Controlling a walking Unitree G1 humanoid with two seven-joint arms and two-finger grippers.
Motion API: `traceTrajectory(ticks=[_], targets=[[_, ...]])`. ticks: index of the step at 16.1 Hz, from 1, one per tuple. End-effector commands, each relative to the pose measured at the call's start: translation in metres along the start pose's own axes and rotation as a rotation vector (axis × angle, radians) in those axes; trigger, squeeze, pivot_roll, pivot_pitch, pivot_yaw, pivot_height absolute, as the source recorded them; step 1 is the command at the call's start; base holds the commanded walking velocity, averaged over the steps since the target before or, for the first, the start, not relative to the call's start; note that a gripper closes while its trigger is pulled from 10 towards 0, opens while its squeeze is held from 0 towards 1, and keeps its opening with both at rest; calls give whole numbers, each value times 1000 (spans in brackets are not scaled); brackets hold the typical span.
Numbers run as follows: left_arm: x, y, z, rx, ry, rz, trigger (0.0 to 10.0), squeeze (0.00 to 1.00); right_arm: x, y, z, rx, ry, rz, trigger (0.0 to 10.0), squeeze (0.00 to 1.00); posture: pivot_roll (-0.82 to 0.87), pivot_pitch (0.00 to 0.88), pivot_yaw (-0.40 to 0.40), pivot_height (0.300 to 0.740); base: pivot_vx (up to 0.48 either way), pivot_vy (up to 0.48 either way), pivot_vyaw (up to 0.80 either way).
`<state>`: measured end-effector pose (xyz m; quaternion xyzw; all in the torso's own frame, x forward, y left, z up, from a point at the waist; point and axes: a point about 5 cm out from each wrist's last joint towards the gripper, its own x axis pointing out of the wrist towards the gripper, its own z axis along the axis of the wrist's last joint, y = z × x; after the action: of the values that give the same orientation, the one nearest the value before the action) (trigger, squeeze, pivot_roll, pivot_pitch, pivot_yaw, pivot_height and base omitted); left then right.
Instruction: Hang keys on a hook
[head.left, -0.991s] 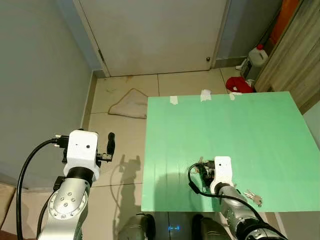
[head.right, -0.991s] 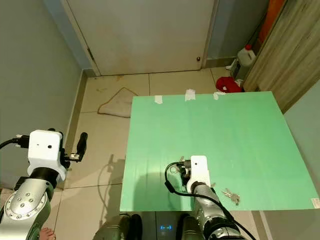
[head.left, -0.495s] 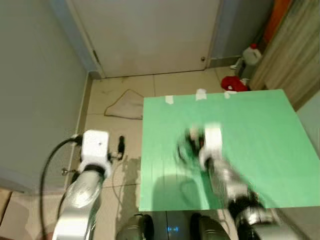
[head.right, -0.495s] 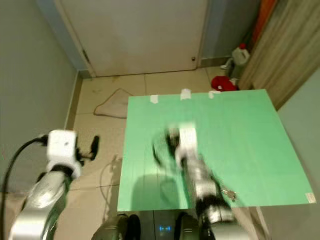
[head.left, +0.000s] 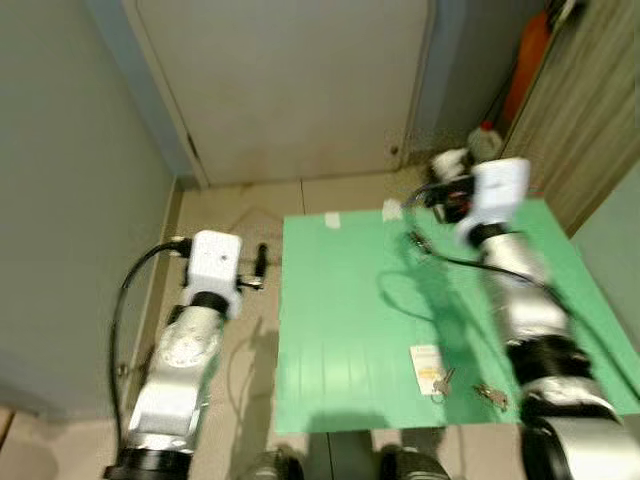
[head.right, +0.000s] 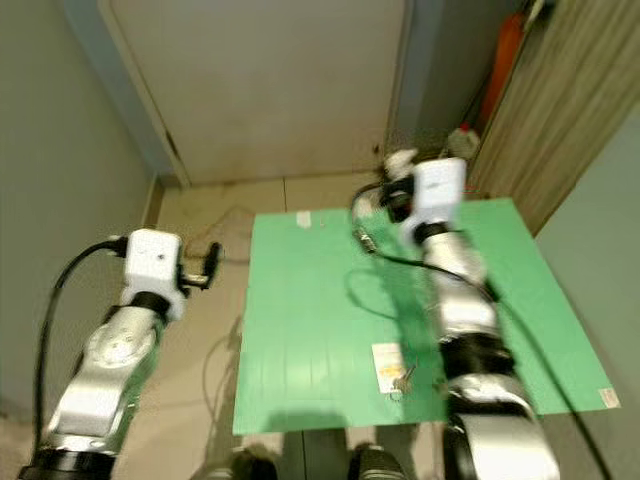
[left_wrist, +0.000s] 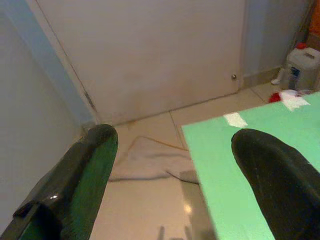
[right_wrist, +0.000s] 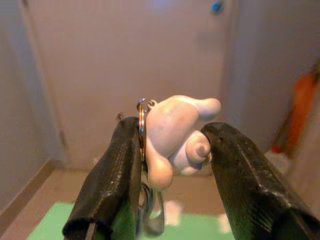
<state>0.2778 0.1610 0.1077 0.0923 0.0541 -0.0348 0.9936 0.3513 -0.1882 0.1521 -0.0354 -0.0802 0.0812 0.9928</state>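
Note:
My right gripper (right_wrist: 172, 150) is shut on a pale pink keychain figure (right_wrist: 175, 130) with a metal ring (right_wrist: 141, 125) and keys hanging below it. In the left eye view this gripper (head.left: 443, 188) is raised over the far edge of the green table (head.left: 340, 300), facing the white door (head.left: 290, 80). A loose bunch of keys (head.left: 441, 379) lies by a white tag (head.left: 425, 359) near the table's front edge, with another small key (head.left: 490, 394) beside it. Left of the table, my left gripper (head.left: 259, 266) is held open over the floor, nothing between its fingers (left_wrist: 95, 150).
A small blue spot (right_wrist: 216, 6) shows high on the door, too blurred to identify. A white jug (left_wrist: 303, 65) and an orange object (head.left: 525, 60) stand at the back right beside a wooden panel (head.left: 590, 110). A cloth (left_wrist: 145, 160) lies on the tiled floor.
My right arm has lifted from the table's near edge up and forward toward the door, carrying the keychain. The left arm has reached forward. The camera view has shifted too.

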Motion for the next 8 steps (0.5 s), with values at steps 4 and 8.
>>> traceTrajectory(ticks=[4,8], targets=[[-19,13,-14,-40,-9,-1,10000,0,-58,0,-37,-17,106,-31,0,0,-161,0,119,740,0,0,0],[-55,5,-24,-84,-49,27,10000,0,-114,23,-68,20,186,-61,0,0,-165,0,109,740,0,0,0]])
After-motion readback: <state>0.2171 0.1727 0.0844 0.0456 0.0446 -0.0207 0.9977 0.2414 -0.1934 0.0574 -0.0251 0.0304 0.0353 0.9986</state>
